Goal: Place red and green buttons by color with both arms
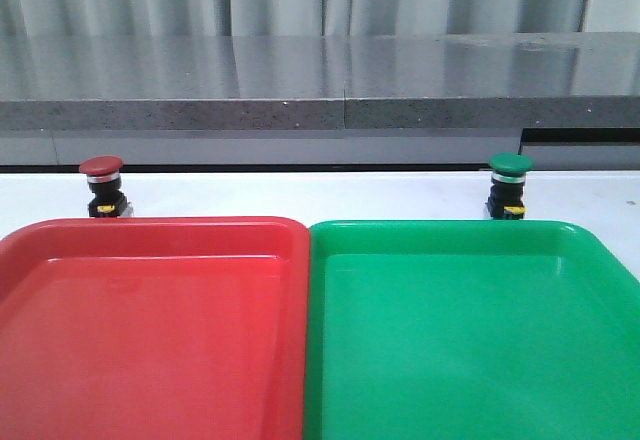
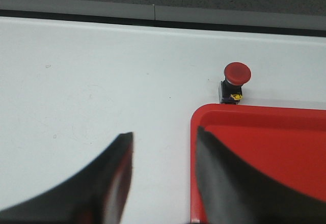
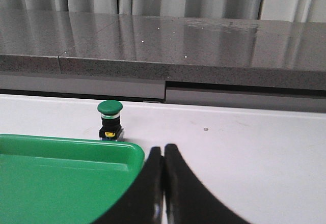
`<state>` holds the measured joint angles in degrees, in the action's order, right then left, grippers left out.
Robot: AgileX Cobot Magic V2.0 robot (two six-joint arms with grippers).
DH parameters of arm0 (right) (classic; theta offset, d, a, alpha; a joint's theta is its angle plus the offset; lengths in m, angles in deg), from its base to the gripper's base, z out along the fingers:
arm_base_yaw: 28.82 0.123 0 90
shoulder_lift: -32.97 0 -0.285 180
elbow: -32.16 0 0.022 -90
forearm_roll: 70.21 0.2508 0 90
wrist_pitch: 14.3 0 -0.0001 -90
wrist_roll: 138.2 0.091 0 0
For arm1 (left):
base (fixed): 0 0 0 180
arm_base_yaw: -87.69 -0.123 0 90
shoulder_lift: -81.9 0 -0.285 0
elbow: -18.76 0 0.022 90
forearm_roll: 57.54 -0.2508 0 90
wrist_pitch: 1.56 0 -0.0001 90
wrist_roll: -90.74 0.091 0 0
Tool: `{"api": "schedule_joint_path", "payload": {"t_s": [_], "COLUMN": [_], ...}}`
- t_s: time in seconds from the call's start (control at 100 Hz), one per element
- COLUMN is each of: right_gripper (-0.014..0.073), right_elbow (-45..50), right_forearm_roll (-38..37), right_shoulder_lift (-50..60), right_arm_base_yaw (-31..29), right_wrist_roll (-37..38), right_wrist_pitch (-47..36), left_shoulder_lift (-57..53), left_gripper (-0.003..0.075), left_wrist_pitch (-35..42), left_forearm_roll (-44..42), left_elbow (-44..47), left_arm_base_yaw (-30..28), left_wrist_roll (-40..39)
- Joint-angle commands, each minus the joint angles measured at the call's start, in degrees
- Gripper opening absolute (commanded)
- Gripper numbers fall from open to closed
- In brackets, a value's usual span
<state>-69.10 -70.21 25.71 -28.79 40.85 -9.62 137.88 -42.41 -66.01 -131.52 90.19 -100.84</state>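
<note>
The red button stands upright on the white table just behind the red tray. It also shows in the left wrist view. The green button stands upright behind the green tray and shows in the right wrist view. My left gripper is open and empty, by the red tray's left side, well short of the red button. My right gripper is shut and empty, beside the green tray's corner, short of the green button. Neither arm shows in the front view.
A grey stone ledge runs along the far edge of the table, with grey curtains behind it. The two trays sit side by side, touching, and fill the near part of the table.
</note>
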Motion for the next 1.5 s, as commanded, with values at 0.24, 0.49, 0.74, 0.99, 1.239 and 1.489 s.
{"api": "schedule_joint_path", "payload": {"t_s": [0.24,0.49,0.74,0.99,1.239,1.489], "right_gripper": [-0.0059,-0.0059,-0.0059,-0.0059,-0.0059,-0.0059], "right_elbow": [-0.8,-0.8,-0.8,-0.8,-0.8,-0.8], "right_forearm_roll": [0.0,0.0,0.0,0.0,0.0,0.0], "right_shoulder_lift": [1.0,1.0,1.0,1.0,1.0,1.0], "right_arm_base_yaw": [0.0,0.0,0.0,0.0,0.0,0.0], "right_wrist_roll": [-0.4,-0.4,-0.4,-0.4,-0.4,-0.4], "right_wrist_pitch": [-5.1,-5.1,-5.1,-5.1,-5.1,-5.1], "left_shoulder_lift": [1.1,13.8,31.1,44.3,53.0,57.9], "left_gripper": [0.0665,0.065,0.0646,0.0639,0.0639,0.0639], "left_wrist_pitch": [4.8,6.4,8.9,7.7,5.4,5.5], "left_forearm_roll": [4.1,9.0,8.5,8.5,8.0,7.9], "left_elbow": [-2.7,-9.4,-19.9,-30.2,-34.9,-35.0], "left_arm_base_yaw": [0.6,7.1,10.2,10.2,10.2,10.2], "left_wrist_roll": [2.1,5.1,4.8,4.8,4.8,4.8]}}
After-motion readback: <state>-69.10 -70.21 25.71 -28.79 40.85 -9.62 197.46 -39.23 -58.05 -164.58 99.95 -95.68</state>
